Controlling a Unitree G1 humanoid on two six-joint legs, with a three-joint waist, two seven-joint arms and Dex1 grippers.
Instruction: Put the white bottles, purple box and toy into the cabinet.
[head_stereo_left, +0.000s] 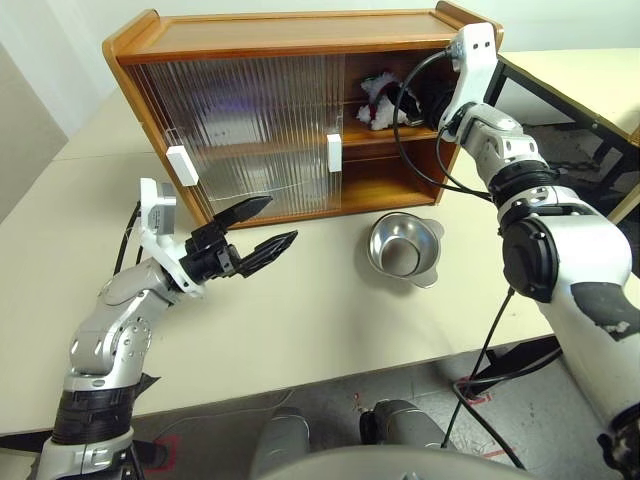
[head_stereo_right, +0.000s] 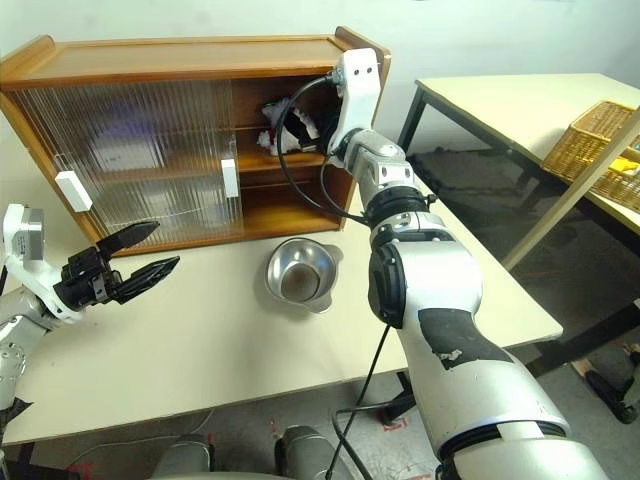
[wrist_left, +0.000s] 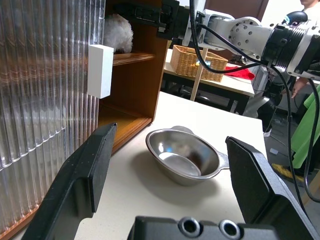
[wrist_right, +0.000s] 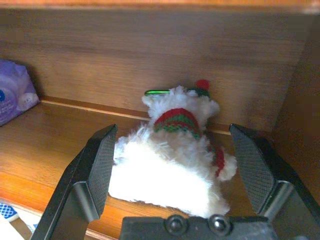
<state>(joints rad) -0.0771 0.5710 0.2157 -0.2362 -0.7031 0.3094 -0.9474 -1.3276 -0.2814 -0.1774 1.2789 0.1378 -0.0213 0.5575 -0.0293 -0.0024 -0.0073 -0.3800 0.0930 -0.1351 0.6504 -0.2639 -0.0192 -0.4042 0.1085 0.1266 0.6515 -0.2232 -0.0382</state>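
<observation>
The toy (wrist_right: 180, 150), white plush with a red-and-green scarf, lies on the middle shelf (wrist_right: 60, 135) of the brown cabinet (head_stereo_left: 290, 30), in its open right end. My right gripper (wrist_right: 174, 132) reaches into that opening and stands open, one finger on each side of the toy. The purple box (wrist_right: 14, 97) sits further along the same shelf. A blue-and-white patch at the shelf's front edge may be one of the white bottles; I cannot tell. My left gripper (head_stereo_left: 262, 228) hovers open and empty over the table, in front of the ribbed doors.
A shiny steel bowl (head_stereo_left: 403, 245) stands on the table just in front of the cabinet's open end. Both ribbed sliding doors, with white handles (head_stereo_left: 334, 153), cover the cabinet's left and middle. A second table to the right holds a wicker basket (head_stereo_right: 590, 140). A person in green (wrist_left: 307, 130) stands beyond.
</observation>
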